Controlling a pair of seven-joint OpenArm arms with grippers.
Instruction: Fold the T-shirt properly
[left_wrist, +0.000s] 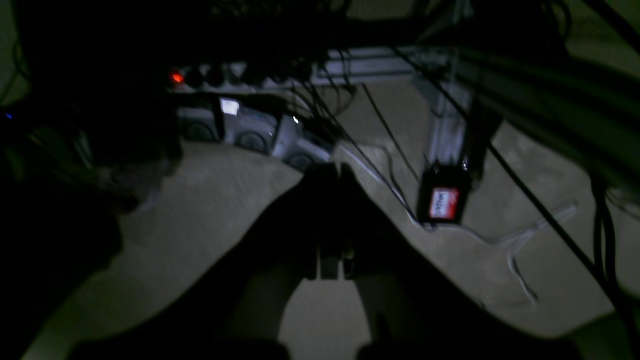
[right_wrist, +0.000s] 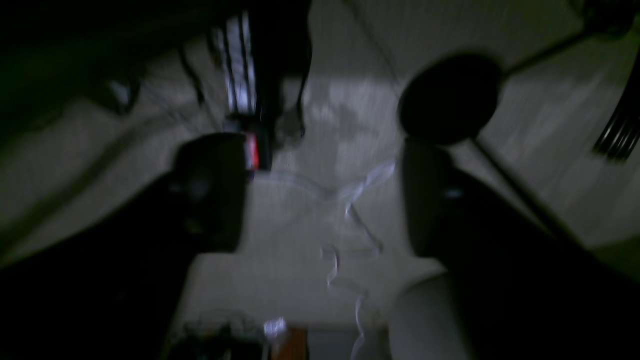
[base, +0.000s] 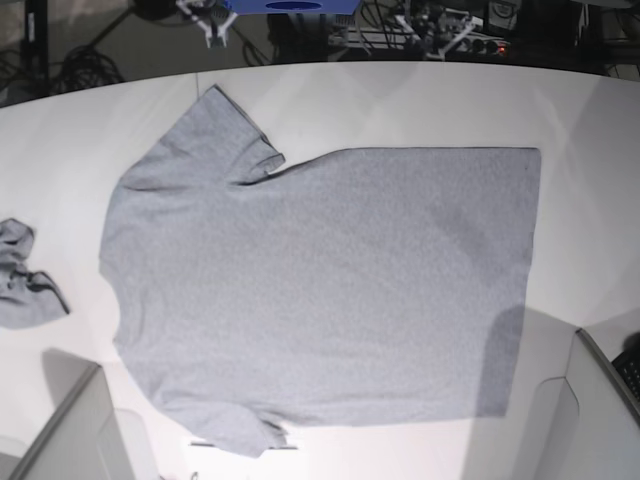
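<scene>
The T-shirt (base: 320, 280) lies spread flat on the white table (base: 580, 120), plain heather-grey side up. Its sleeves are at the left and its hem at the right. No lettering shows. Both grippers appear dimly at the top edge of the base view. In the dark left wrist view my left gripper (left_wrist: 327, 172) is shut with nothing in it, over a carpeted floor. In the blurred right wrist view my right gripper (right_wrist: 320, 150) stands open and empty, its fingers (right_wrist: 215, 190) wide apart above the same floor.
A small grey cloth lump (base: 22, 280) sits at the table's left edge. Pale arm parts fill the bottom corners (base: 75, 430) (base: 590, 410). A power strip (left_wrist: 240, 80), cables and a black box with a red label (left_wrist: 444, 200) lie on the floor.
</scene>
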